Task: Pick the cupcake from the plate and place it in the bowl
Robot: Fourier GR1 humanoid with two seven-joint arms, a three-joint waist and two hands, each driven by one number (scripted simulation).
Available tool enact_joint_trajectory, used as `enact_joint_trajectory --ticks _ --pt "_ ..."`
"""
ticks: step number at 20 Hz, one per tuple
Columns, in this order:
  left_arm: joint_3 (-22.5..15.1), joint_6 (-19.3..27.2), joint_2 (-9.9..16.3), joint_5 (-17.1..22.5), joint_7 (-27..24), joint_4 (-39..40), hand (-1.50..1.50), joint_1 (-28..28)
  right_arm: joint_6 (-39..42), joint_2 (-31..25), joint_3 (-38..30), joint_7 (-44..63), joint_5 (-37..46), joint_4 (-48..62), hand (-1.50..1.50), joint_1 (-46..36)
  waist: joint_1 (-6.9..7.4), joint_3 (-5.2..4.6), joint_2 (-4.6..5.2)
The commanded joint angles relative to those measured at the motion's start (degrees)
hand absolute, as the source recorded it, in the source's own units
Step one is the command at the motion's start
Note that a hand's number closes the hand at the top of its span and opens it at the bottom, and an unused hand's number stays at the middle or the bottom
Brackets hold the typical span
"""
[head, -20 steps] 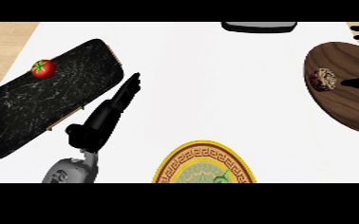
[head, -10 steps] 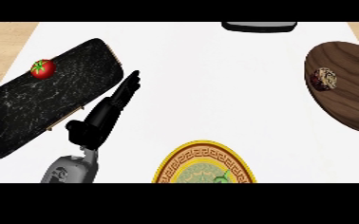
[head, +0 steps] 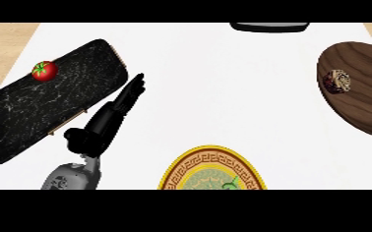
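A small brown cupcake (head: 338,80) sits on a dark wooden plate (head: 356,108) at the right edge of the head view. A yellow patterned bowl (head: 213,171) shows at the bottom centre, cut by the lower edge. My left hand (head: 109,115) lies at the lower left with fingers straight, pointing up and to the right, holding nothing. It is far from both the cupcake and the bowl. My right hand is nowhere in the view.
A black marbled board (head: 58,96) lies at the left with a red tomato (head: 44,70) on it, just beside my left hand. A dark object (head: 269,26) sits at the top edge. The counter is white.
The view has shifted slightly, so the plate and cupcake sit a little further right than before. My left hand has barely moved.
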Motion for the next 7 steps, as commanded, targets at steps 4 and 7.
enact_joint_trajectory --ticks 4,7 --pt "-0.2 -0.7 -0.3 0.6 -1.1 -0.2 0.0 1.0 6.6 -5.3 -2.2 -5.1 -1.5 2.7 -1.5 6.9 -0.22 0.3 0.3" --pt "0.5 -0.2 -0.3 0.4 0.1 -0.6 0.0 -1.4 9.3 -5.3 -2.8 -5.6 -2.2 3.0 -1.5 6.9 0.3 0.39 0.4"
